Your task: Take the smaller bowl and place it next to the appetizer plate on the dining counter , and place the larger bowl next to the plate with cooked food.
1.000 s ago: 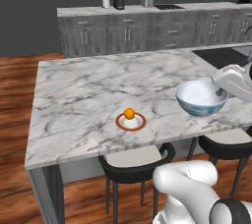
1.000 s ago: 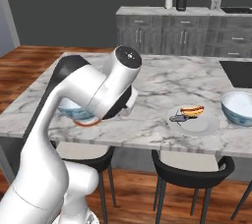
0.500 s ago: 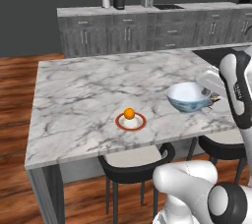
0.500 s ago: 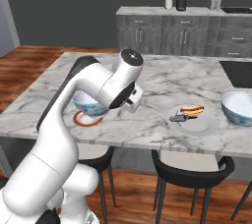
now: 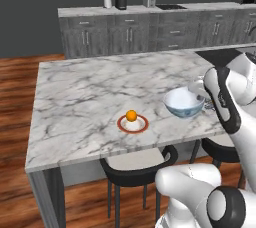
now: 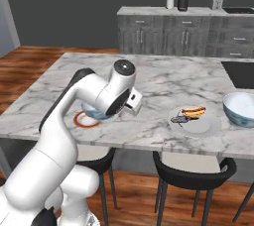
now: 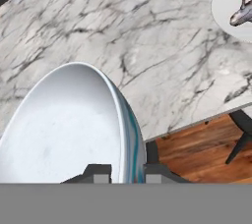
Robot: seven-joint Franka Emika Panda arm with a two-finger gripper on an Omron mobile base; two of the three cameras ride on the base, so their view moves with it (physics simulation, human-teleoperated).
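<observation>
My gripper (image 7: 129, 171) is shut on the rim of the smaller bowl (image 7: 69, 129), which is pale bluish-white inside with a blue band outside. The bowl (image 5: 184, 103) hangs low over the dining counter (image 5: 85, 87), a short way right of the appetizer plate (image 5: 121, 126). That plate has a red rim and carries a small orange ball (image 5: 131, 115). In the right base view my arm hides most of the smaller bowl (image 6: 93, 113). The larger bowl (image 6: 241, 108) stands at the counter's right end, beside the plate with cooked food (image 6: 201, 127).
Black stools (image 5: 137, 167) are tucked under the counter's near edge. Dark wall cabinets (image 5: 150, 29) with small appliances run along the back. The counter's edge and wood floor (image 7: 197, 152) lie just beyond the bowl in the hand view.
My arm has carried the smaller bowl leftward along the counter, closer to the red-rimmed plate. The grip on the rim is unchanged.
</observation>
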